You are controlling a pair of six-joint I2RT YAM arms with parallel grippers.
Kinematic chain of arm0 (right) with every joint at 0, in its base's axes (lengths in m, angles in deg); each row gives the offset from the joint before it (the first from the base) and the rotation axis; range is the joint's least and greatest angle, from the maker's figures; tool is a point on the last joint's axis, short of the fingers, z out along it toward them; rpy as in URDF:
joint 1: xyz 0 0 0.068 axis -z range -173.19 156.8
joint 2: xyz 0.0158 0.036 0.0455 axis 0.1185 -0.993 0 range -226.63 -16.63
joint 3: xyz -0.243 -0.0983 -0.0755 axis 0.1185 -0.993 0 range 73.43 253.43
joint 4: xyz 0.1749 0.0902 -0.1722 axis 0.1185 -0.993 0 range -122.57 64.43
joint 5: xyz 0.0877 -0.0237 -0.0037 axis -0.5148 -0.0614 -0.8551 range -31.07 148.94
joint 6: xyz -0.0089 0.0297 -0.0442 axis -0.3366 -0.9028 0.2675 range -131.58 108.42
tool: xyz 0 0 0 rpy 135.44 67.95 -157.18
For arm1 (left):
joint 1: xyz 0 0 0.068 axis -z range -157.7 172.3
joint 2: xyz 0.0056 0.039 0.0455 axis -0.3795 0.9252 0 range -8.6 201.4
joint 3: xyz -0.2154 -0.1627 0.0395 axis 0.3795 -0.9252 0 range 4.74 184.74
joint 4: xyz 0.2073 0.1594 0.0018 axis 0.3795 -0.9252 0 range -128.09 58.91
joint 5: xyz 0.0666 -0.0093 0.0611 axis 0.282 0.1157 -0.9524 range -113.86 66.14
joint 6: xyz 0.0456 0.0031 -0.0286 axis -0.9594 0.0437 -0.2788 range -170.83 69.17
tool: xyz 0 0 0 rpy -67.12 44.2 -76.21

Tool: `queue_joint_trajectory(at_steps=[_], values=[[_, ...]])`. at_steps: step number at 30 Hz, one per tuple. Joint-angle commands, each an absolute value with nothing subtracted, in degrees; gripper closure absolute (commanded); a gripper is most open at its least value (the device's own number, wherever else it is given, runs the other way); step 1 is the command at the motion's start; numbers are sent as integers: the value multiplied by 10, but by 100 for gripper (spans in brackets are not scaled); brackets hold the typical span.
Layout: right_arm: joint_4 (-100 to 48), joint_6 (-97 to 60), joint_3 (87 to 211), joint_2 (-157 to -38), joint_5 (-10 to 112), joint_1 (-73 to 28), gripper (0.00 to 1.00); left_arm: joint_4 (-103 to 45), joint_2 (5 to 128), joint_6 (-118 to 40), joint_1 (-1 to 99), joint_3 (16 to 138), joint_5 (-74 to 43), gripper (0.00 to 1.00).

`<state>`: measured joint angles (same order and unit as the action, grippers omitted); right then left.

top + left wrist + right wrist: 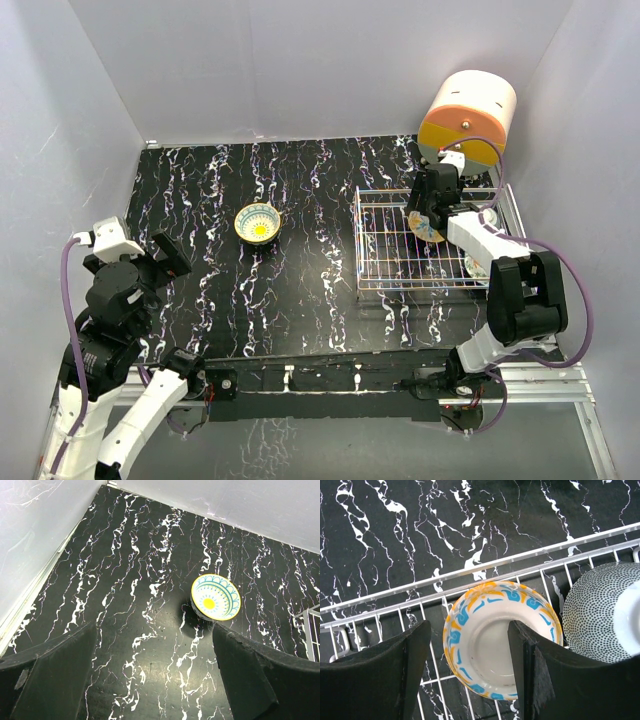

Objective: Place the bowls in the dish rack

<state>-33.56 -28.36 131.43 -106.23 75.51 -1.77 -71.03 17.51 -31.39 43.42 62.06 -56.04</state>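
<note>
Tagging right end effector (470,625) as spread, hanging low over the dish rack (385,250) at the right of the desk (300,290). Seeing a blue-and-orange bowl (480,650) inside the rack wires, partly between the black fingers (375,680), one finger overlapping its pale middle, the other just clear of its rim; pinching nothing, by the look of the gap. Can't tell from the wrist view whether resting flat or leaning on a wire; looks tilted from the top view. Noting a speckled bowl (600,610) just beside it in the same rack, to its right in the wrist view. Tagging left end effector (154,630) as spread and empty, raised above the desk's left side. Spotting one yellow-centred bowl (258,222) alone on the desk, mouth up, well apart from the rack. Key relation: lies ahead and to the right of the left end effector, between that arm and the rack, far nearer the left arm than the right. Round, so no long axis to line up with; free choice of rim approach. Judging next move as a left-arm reach forward-right onto that rim, then a carry rightward to the rack. Skipping the round cream-and-orange drawer unit (468,112) behind the rack. Can't make out a fourth bowl for sure.
</note>
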Motion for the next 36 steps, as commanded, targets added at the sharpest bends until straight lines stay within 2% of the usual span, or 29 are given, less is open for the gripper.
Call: queue_joint_trajectory(at_steps=[1,10,23,26,29,36], values=[[-348,-290,1322,-1092,745,-5,34,-715,176,-323,437,625,-570,3],[-330,-290,1321,-1097,726,-1,34,-708,183,-325,437,622,-566,3],[-342,-283,1300,-893,633,-18,27,-689,199,-323,437,616,-553,3],[-357,-281,1323,-875,631,-60,27,-684,199,-322,437,621,-555,3],[-361,-276,1350,-885,639,-143,27,-683,196,-318,437,632,-562,3],[-313,-243,1440,-1011,555,-301,27,-701,185,-327,437,694,-583,3]])
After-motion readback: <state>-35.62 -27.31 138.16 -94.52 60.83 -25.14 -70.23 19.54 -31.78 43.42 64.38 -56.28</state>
